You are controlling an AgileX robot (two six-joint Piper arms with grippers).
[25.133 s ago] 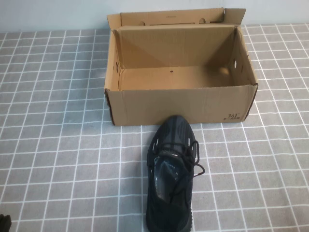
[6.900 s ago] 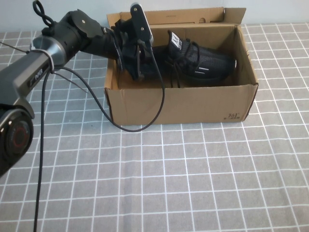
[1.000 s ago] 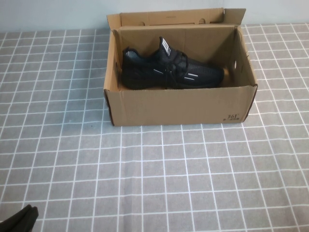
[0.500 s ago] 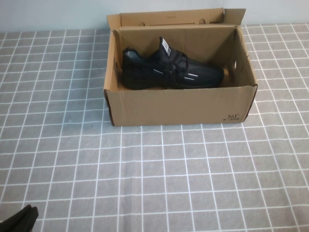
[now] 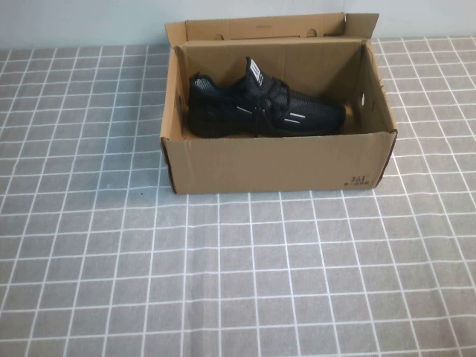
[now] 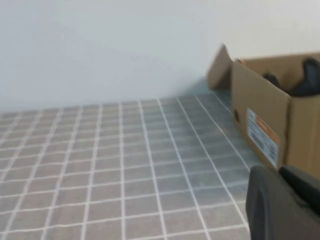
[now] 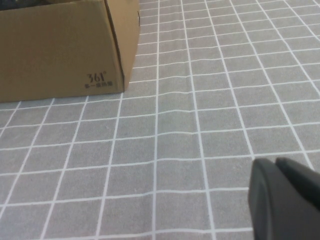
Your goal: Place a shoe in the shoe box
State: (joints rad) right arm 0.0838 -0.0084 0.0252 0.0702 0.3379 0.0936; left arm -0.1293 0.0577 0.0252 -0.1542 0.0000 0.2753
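Note:
The black knit sneaker lies on its sole inside the brown cardboard shoe box, toe toward the right, white tongue tag up. The box stands open at the back middle of the table. In the left wrist view the box's side shows with the shoe's dark top above its rim. My left gripper is shut and empty, over the table, left of the box. My right gripper is shut and empty, over the table near the box's printed corner. Neither gripper shows in the high view.
A grey cloth with a white grid covers the table. A pale wall stands behind the box. The box's back flap stands up.
The dark tip of my left arm, seen at the bottom left corner of the high view, has withdrawn out of that view. The shoe has moved from the table into the box; the box has not moved.

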